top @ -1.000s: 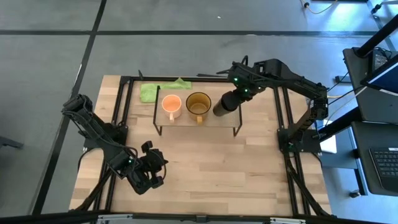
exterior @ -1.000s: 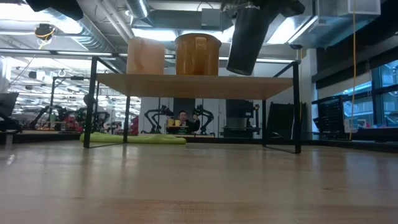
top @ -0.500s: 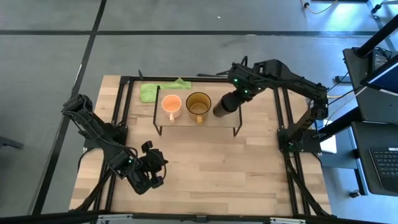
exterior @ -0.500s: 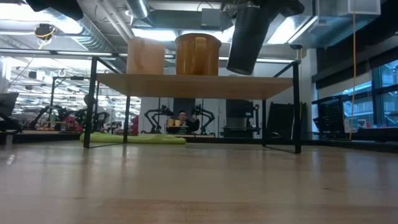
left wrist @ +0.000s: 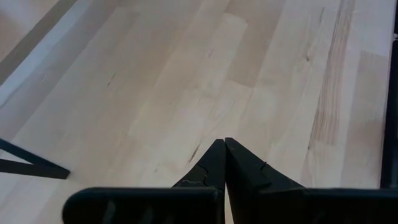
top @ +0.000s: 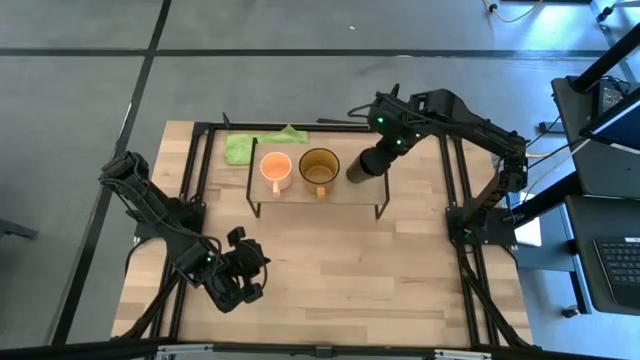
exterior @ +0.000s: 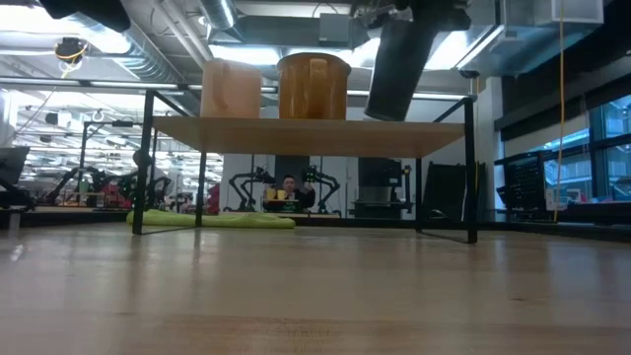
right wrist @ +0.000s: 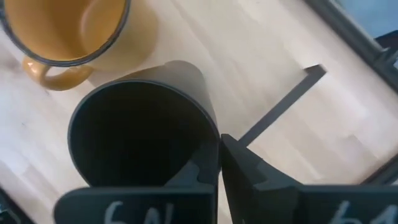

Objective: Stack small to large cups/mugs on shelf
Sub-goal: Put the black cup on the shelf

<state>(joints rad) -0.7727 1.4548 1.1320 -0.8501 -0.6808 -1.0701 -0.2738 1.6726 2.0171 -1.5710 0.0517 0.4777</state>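
From above, the right gripper (top: 378, 158) is pinching the black cup (top: 361, 168) by its rim over the shelf (top: 345, 195) near the desk's far edge, beside the olive mug (top: 319, 167) and orange mug (top: 275, 168), completing the size row. At table level, the cup is hanging tilted above the board, seemingly unseated. The left gripper (left wrist: 224, 163), closed and empty, is waiting near the front-left corner.

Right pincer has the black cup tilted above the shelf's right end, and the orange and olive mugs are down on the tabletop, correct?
Not quite: the orange mug and olive mug stand on the shelf, as the low view shows. The right pincer does hold the black cup tilted above the shelf's right end.
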